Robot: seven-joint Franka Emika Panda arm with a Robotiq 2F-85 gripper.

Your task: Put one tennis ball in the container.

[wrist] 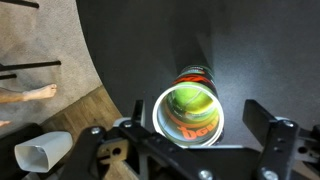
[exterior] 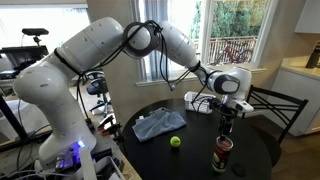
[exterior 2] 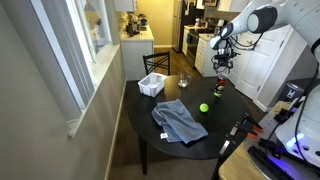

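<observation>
Black table (exterior: 200, 162): cloth (exterior: 158, 125), tennis ball (exterior: 175, 142), seemingly clear of container (exterior: 223, 153).

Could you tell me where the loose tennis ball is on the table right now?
In both exterior views the tennis ball lies on the black table, beside the blue cloth, between it and the container.

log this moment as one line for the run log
gripper: open, above container | tennis ball: inside container | second ball: on table, near cloth | status: drop looks done
</observation>
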